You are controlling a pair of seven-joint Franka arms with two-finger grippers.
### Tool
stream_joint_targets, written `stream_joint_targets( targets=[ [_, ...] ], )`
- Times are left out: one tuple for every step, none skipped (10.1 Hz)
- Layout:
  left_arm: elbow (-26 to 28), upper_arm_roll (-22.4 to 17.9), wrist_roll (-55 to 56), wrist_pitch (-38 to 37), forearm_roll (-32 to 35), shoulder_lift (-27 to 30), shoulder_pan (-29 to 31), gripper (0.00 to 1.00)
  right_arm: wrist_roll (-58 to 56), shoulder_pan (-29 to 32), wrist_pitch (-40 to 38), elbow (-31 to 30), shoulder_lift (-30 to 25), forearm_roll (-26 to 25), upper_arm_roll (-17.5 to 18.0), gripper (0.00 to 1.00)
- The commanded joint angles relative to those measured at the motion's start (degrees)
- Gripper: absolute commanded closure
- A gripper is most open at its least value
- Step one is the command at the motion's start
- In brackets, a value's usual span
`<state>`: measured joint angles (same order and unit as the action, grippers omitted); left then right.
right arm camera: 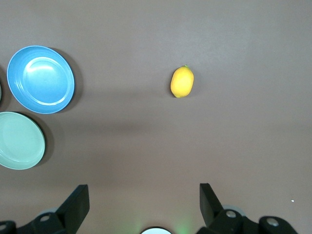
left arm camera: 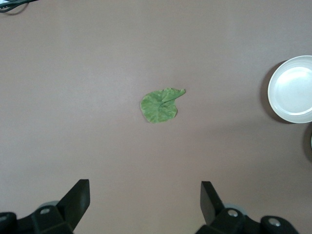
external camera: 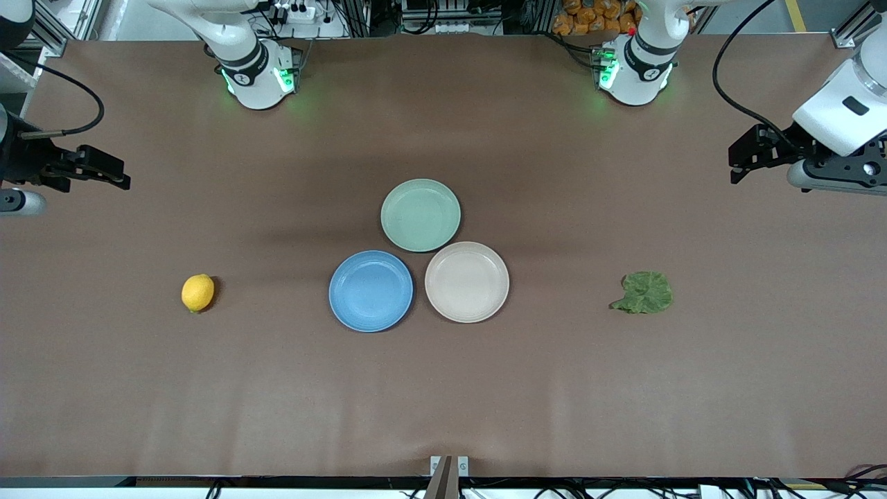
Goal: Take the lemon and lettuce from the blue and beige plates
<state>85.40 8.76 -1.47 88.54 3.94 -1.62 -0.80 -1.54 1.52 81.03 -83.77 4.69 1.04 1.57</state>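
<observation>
The lemon [external camera: 197, 292] lies toward the right arm's end, the lettuce [external camera: 644, 292] toward the left's, both on bare table well apart from the blue plate [external camera: 371, 291] and beige plate [external camera: 466, 282]. The left gripper [external camera: 740, 161] and right gripper [external camera: 114, 177] hang wide open over the table's ends.

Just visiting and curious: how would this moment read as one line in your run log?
lemon: on table, off plates | lettuce: on table | blue plate, beige plate: bare | left hand, right hand: open, waiting
</observation>
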Motion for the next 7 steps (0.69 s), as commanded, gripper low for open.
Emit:
stream_joint_targets(
  targets=[
    [1.26,-1.11,-1.26,-0.3,-1.39,1.44,-0.26,0.0,-1.1,-0.29,0.43,-1.22,-1.18,-0.69,-0.08,0.0],
    [1.26,-1.2,-1.26,-0.21,-1.39,1.36,-0.26,0.0,-0.92,-0.38,1.22,-1.04,-1.0,-0.69,0.1,0.0],
    [1.26,-1.2,-1.08,-0.21,-1.39,1.44,0.18,0.0,-1.18,-0.29,1.58,-1.13,-1.0,-0.6,0.01,0.0],
    [1.17,-1.2,-0.73,0.05,-1.39,1.36,0.36,0.0,-1.19,-0.29,1.84,-1.13,-1.0,-0.69,0.01,0.0],
    [1.08,-1.2,0.92,0.49,-1.3,1.36,0.36,0.0,-1.19,-0.38,2.98,-1.3,-1.0,-0.6,0.01,0.0],
    [1.08,-1.2,1.9,0.67,-1.3,1.36,0.71,0.0,-1.19,-0.38,3.16,-1.39,-1.0,-0.6,0.01,0.0],
    [1.08,-1.2,2.08,1.54,-1.3,1.27,1.32,0.0,-1.19,-0.46,3.6,-1.48,-1.0,-0.6,0.01,0.0]
  ],
)
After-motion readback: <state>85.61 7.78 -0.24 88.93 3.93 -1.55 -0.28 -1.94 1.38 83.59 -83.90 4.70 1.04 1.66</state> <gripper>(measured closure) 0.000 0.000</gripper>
